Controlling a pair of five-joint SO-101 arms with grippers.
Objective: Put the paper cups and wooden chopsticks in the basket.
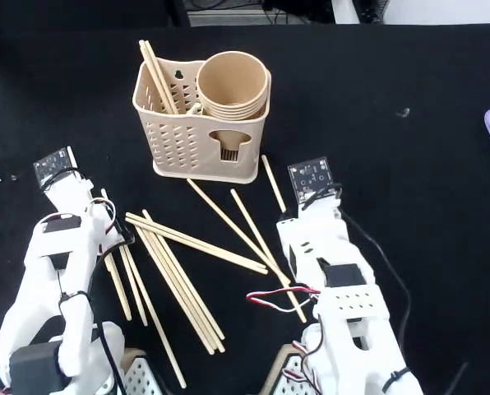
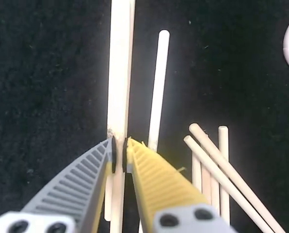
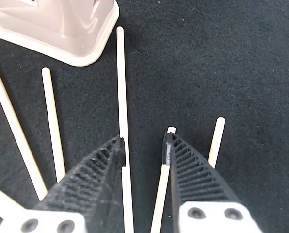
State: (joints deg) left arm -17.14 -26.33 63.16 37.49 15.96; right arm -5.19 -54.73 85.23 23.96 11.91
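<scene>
Well, the beige perforated basket (image 1: 197,144) stands at the far middle of the black table (image 1: 409,206). A nested stack of paper cups (image 1: 233,82) sits upright in one compartment. A couple of upright chopsticks (image 1: 159,78) lean in the other compartment, beside the cups.

Nearer the arms, the loose chopsticks (image 1: 179,280) lie scattered flat on the cloth between the two robots, several of them crossing or lying side by side.

The left gripper (image 2: 119,153) is down at the table off to the basket's left. Its jaws are pinched tight on a flat chopstick (image 2: 120,73), which runs straight out past the fingertips. A rounder chopstick (image 2: 156,87) lies just beside it, with a few more a little further off.

The right gripper (image 3: 143,148) hangs low over the cloth near the basket's front corner with its jaws spread and nothing clamped. One long chopstick (image 3: 121,87) runs along the inner face of one finger, and a shorter stick end (image 3: 164,184) lies by the other fingertip.
</scene>
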